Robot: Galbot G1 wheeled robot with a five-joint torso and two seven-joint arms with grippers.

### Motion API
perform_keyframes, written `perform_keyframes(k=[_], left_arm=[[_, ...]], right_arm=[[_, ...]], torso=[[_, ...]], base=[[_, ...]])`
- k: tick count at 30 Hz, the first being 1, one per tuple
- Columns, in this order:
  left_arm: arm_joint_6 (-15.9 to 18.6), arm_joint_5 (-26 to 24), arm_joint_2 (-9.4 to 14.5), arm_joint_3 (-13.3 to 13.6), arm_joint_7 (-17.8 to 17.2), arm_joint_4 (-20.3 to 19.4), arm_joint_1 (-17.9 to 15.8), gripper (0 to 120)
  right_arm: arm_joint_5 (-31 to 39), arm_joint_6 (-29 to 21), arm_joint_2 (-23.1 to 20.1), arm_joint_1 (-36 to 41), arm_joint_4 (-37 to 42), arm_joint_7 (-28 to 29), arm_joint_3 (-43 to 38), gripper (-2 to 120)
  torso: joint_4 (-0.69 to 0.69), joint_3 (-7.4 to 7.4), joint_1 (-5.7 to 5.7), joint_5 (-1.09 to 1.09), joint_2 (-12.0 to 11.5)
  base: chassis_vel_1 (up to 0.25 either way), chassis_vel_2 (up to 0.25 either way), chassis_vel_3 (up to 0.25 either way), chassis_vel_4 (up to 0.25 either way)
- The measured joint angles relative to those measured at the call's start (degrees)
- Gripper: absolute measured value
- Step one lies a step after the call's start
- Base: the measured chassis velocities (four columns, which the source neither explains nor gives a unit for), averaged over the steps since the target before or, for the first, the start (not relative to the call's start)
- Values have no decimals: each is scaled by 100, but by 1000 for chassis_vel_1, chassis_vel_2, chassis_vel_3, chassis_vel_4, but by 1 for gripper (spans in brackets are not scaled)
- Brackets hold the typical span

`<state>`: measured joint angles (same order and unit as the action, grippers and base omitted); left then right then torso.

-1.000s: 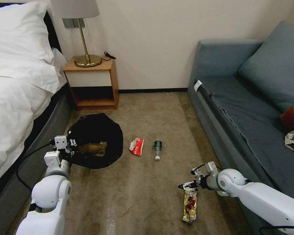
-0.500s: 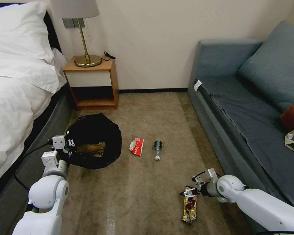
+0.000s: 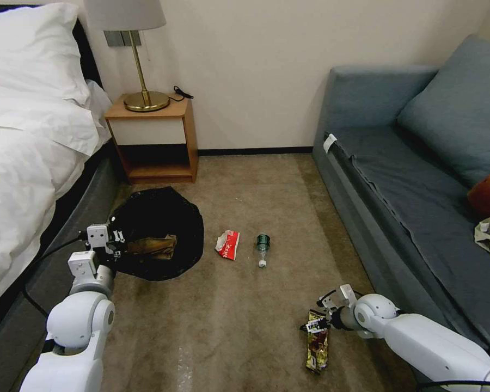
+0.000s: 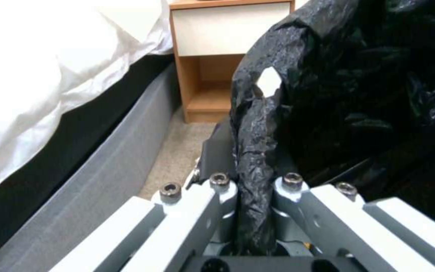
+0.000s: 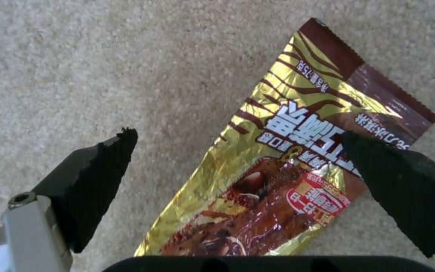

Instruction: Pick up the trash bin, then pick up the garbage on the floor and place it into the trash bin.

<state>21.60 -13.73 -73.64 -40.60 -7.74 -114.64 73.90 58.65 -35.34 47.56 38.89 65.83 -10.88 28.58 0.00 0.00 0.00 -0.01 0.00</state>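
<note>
The trash bin (image 3: 160,218), black bag liner showing, hangs tilted by the bed with my left gripper (image 3: 113,243) shut on its left rim. The left wrist view has the fingers clamped on the liner's folded edge (image 4: 252,181). A brown paper wad (image 3: 153,246) lies inside the bin. On the carpet are a red-and-white wrapper (image 3: 228,244), a small clear bottle (image 3: 263,249) and a gold-brown snack packet (image 3: 317,344). My right gripper (image 3: 314,325) is open, low over the packet's far end. In the right wrist view the packet (image 5: 288,170) lies between the two black pads (image 5: 99,177).
A white-sheeted bed (image 3: 22,163) runs along the left and a blue sofa (image 3: 419,179) along the right. A wooden nightstand (image 3: 155,139) with a lamp stands against the back wall. Open carpet lies between bin and sofa.
My right gripper has dropped lower and drawn nearer, down to the packet's far end. The left arm and bin shifted slightly left.
</note>
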Motion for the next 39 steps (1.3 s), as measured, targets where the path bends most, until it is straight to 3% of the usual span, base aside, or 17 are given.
perform_keyframes(k=[13,22,28,39], left_arm=[[-1,-38,8,-22,10,6,-15,3],[-5,-43,-16,-15,10,8,-47,3],[-20,-49,-19,-20,10,11,-62,3],[-23,-54,-15,-29,11,16,-69,3]], right_arm=[[-58,17,15,56,-24,-6,-45,98],[-76,23,-18,57,-36,2,-88,69],[-77,29,-23,80,-27,3,-99,42],[-75,19,-31,109,2,-7,-89,7]], torso=[[0,0,0,1,0],[-3,-1,0,-4,1],[0,0,0,2,1],[1,1,0,5,-1]], base=[[0,0,0,0],[0,0,0,0],[0,0,0,0],[0,0,0,0]])
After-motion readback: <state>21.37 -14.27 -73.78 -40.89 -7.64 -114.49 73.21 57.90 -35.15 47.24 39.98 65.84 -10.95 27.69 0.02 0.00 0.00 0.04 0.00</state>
